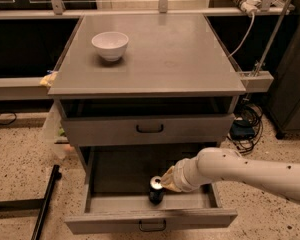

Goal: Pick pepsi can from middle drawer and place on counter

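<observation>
The pepsi can [156, 191] stands upright in the open middle drawer [115, 176], near its front wall, a little right of centre. It is dark with a silver top. My gripper [166, 183] is at the end of the white arm that reaches in from the right. It sits right against the can's upper right side. The counter [165, 59] is the grey top slab of the cabinet, above and behind the drawer.
A white bowl [110, 45] stands on the counter's back left. A shut drawer front [150, 129] with a black handle overhangs the back of the open drawer. A black bar [45, 199] lies on the floor at left. Cables [247, 129] hang at right.
</observation>
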`<state>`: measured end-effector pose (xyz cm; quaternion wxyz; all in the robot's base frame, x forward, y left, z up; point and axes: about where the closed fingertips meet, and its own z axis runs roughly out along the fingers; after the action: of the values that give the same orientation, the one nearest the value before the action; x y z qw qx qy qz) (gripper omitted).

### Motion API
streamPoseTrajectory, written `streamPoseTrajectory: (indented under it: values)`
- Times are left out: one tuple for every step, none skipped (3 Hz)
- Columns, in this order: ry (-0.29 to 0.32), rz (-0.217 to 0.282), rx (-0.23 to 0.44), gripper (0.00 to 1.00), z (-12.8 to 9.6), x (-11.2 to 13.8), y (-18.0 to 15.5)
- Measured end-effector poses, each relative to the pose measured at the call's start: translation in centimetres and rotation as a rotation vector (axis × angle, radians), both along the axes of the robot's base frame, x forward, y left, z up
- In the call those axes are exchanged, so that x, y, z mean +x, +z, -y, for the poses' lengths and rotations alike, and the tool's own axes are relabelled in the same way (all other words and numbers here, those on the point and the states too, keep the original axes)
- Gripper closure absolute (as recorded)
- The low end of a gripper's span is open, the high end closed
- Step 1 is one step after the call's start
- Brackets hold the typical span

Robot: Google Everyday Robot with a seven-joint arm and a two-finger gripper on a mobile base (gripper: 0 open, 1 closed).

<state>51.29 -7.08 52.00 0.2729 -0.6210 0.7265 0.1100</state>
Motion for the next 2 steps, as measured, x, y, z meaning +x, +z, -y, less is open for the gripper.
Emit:
streamPoseTrajectory:
  values:
    - [-0.009,0.009,0.001,0.82,0.25,-0.01,0.14]
    - [-0.008,0.015,0.002,0.58,0.17,0.14,0.19]
